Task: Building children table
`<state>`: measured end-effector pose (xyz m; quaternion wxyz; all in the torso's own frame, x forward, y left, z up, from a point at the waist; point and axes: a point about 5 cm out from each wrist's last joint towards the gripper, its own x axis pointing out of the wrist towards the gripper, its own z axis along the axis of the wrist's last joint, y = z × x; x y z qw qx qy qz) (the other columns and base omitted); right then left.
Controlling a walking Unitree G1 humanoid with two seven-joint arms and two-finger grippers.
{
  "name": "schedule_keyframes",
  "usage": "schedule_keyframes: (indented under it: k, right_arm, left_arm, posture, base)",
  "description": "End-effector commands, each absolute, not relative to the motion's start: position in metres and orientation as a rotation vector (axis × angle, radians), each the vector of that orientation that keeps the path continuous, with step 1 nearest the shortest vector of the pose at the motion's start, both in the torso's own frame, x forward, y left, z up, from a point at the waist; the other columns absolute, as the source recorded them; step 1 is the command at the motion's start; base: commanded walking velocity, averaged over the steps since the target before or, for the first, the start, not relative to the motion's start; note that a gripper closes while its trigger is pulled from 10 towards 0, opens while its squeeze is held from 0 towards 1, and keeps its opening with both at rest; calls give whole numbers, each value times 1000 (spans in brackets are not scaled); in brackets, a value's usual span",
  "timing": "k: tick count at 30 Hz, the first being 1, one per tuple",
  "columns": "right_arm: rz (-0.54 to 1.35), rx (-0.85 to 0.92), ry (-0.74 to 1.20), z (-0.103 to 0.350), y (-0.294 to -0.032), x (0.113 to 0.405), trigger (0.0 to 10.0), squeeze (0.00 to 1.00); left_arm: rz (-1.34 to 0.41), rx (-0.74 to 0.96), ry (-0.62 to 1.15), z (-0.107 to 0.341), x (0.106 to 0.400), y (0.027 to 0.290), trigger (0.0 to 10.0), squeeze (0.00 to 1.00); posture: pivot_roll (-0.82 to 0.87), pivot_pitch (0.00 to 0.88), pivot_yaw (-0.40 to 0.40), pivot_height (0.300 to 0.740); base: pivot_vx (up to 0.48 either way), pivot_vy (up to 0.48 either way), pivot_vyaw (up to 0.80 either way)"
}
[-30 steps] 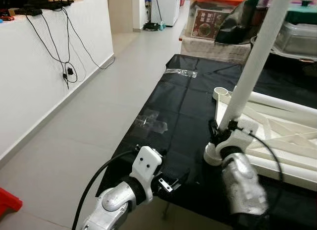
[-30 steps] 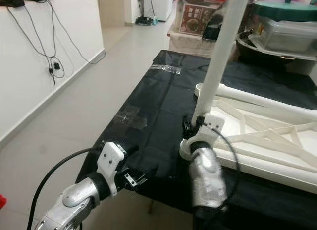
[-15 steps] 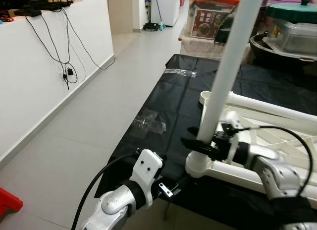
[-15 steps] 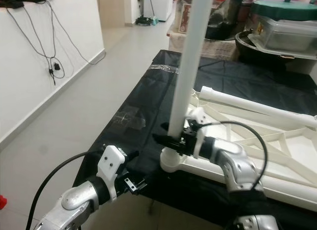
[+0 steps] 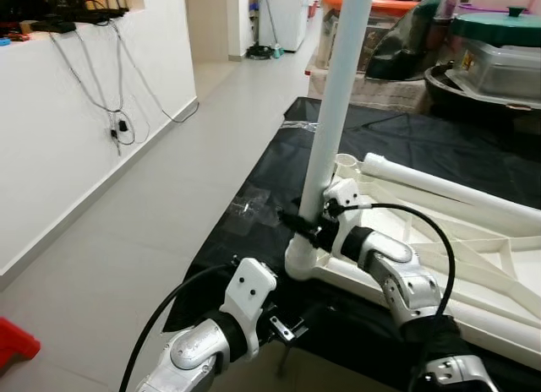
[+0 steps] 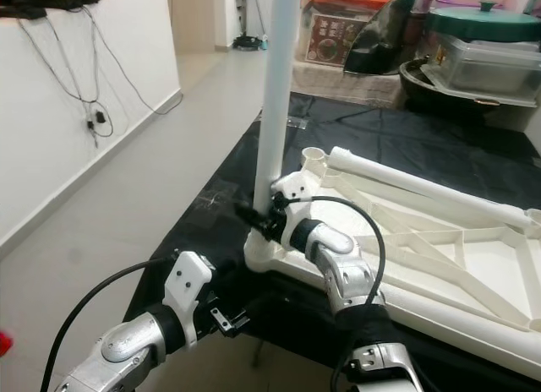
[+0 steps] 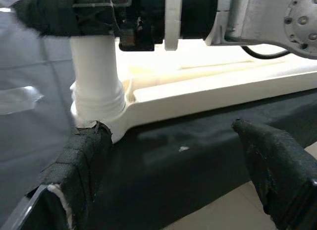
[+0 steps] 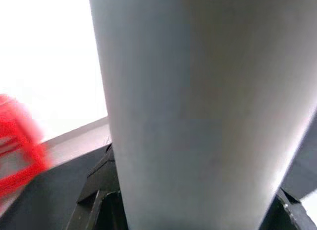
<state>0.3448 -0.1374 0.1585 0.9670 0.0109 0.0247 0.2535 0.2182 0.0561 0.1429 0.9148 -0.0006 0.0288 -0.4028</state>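
Observation:
An upturned white children's table frame (image 5: 473, 265) lies on a black sheet (image 5: 279, 198). A white tube leg (image 5: 334, 113) stands nearly upright in the frame's near corner socket (image 5: 301, 261). My right gripper (image 5: 306, 226) is shut on this leg just above the socket; the right wrist view shows the leg (image 8: 198, 101) up close between the black fingers (image 8: 96, 210). My left gripper (image 7: 173, 175) hangs open by the sheet's front edge, just short of the socket (image 7: 96, 98), holding nothing. Another white tube (image 6: 423, 189) lies along the frame's far side.
A white wall (image 5: 59, 138) with dangling cables runs along the left, with grey floor (image 5: 169, 206) between it and the sheet. Storage boxes and a green-lidded pot (image 5: 494, 37) stand at the back. A red object (image 5: 13, 341) sits on the floor, bottom left.
The leg has swung from leaning right to nearly upright in the corner socket. My right arm now reaches it from the right side. The left gripper has stayed by the sheet's edge.

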Motion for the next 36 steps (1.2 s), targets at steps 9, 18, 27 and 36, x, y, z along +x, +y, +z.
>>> schedule_keyframes:
  k: [9,18,27,36]
  right_arm:
    - [-367,140,41,150,-172,322,0,0]
    - [-422,240,65,144,-137,318,10000,0]
    - [-294,188,-11,148,-125,307,10000,0]
    - [-117,143,-24,134,-144,269,10000,0]
  left_arm:
    - [-837,-1,63,144,217,56,10000,0]
    - [-834,-1,67,144,217,56,10000,0]
    - [-833,-3,73,143,216,57,10000,0]
    - [-830,-6,76,142,216,58,10000,0]
  posture:
    - [147,0,-49,740]
    - [147,0,-51,740]
    - [140,0,-51,740]
    - [127,0,-42,740]
  base:
    - [0,0,0]
    - [0,0,0]
    - [0,0,0]
    - [0,0,0]
